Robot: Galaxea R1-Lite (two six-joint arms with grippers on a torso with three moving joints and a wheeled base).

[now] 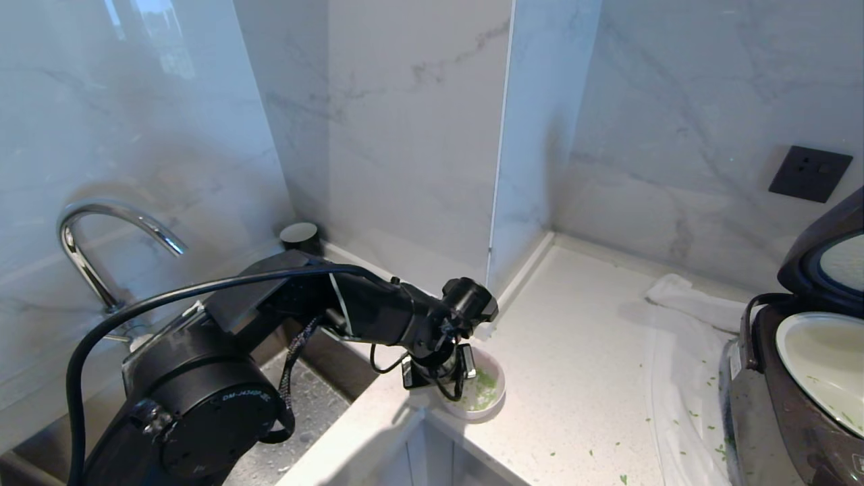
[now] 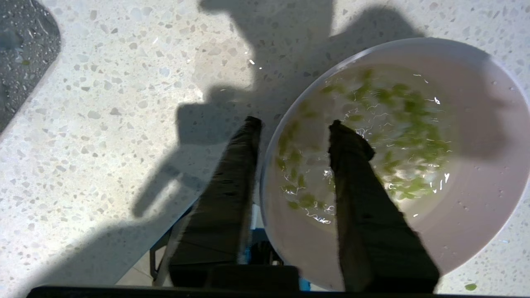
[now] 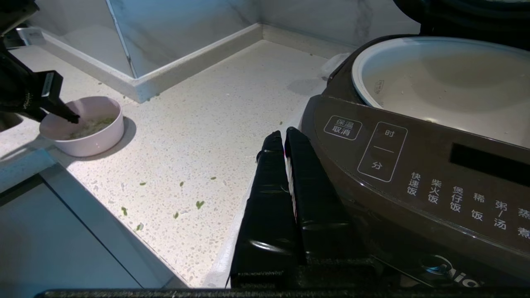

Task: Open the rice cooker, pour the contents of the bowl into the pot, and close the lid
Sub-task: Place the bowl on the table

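Observation:
The pale pink bowl stands near the counter's front edge, with the green chopped contents wet inside it. My left gripper hangs over the bowl, open. One of its fingers is outside the rim, the other inside. At the right stands the dark rice cooker with its lid raised. The cream-white pot is exposed, with a few green bits in it. My right gripper is shut and empty, beside the cooker's control panel.
A faucet and a dark sink lie left of the bowl. A white cloth is spread beside the cooker. Loose green bits dot the counter. A small black round object stands by the back wall.

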